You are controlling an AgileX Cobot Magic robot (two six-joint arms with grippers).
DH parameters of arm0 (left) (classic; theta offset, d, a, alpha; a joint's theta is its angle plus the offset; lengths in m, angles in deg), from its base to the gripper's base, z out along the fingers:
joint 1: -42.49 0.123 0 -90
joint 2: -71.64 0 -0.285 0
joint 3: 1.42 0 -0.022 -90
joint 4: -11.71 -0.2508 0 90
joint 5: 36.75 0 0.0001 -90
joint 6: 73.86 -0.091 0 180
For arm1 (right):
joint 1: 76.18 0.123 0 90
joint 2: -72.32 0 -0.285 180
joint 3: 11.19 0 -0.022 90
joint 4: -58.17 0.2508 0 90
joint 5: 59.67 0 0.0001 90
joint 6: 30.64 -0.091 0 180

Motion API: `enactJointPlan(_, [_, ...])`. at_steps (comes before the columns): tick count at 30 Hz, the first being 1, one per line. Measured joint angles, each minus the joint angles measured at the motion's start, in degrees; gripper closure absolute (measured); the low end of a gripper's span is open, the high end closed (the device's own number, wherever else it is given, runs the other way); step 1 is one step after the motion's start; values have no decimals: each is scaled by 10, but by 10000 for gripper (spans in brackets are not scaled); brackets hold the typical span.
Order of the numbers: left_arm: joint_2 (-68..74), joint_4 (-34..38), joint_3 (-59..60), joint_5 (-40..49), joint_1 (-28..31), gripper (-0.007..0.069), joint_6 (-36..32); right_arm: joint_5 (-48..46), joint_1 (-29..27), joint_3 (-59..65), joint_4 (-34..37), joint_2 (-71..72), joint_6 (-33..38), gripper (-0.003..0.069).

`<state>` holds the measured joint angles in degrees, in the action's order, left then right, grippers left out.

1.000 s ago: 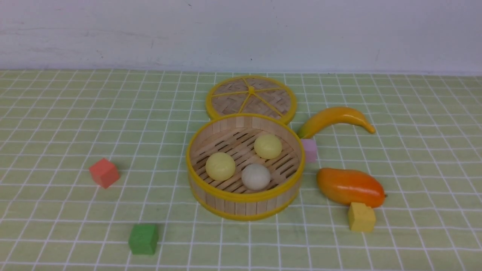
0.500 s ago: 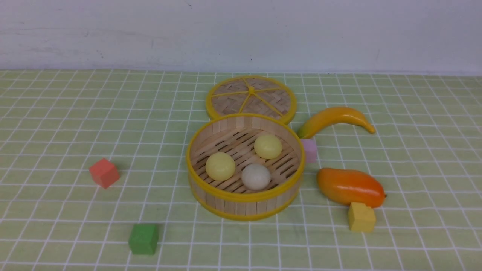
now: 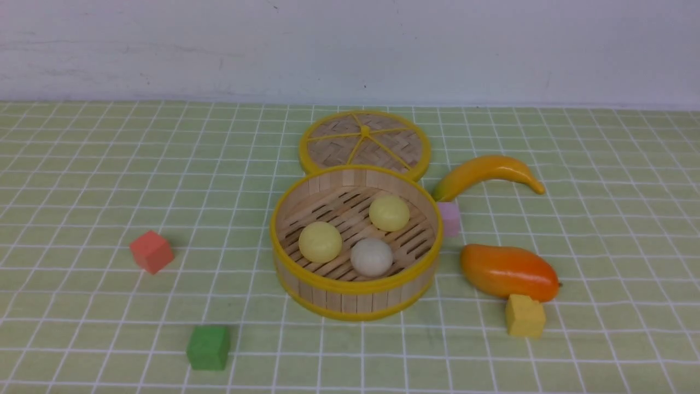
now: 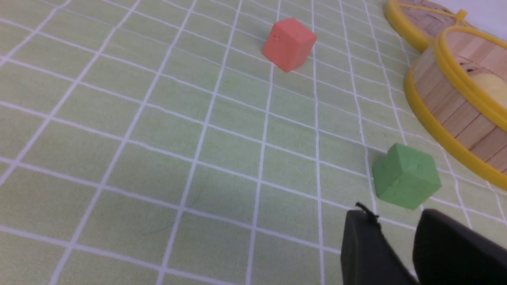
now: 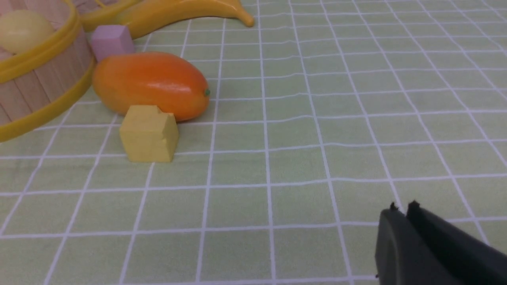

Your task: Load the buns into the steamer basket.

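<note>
The steamer basket [image 3: 350,300] stands upright at the table's middle. Inside it lie the three buns: a pale yellow one [image 3: 320,241] on the left, a pale yellow one [image 3: 389,213] at the back, an off-white one [image 3: 371,256] at the front. Neither gripper shows in the front view. In the left wrist view my left gripper [image 4: 396,221] is open and empty, low over the cloth beside the green cube [image 4: 406,181], with the basket [image 4: 443,99] off to one side. In the right wrist view my right gripper [image 5: 403,208] is shut and empty, apart from the basket [image 5: 35,91].
The flat woven lid [image 3: 365,143] lies behind the basket. A banana [image 3: 486,172], a pink cube [image 3: 450,218], a mango [image 3: 508,272] and a yellow cube [image 3: 525,316] lie to its right. A red cube [image 3: 151,251] and a green cube [image 3: 208,347] lie to its left.
</note>
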<state>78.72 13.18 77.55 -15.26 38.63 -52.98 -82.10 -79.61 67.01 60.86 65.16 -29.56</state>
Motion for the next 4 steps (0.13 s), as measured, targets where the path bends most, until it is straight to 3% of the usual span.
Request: enactJointPlan(4, [0, 0, 0, 0, 0, 428, 0, 0, 0, 0, 0, 0, 0, 625])
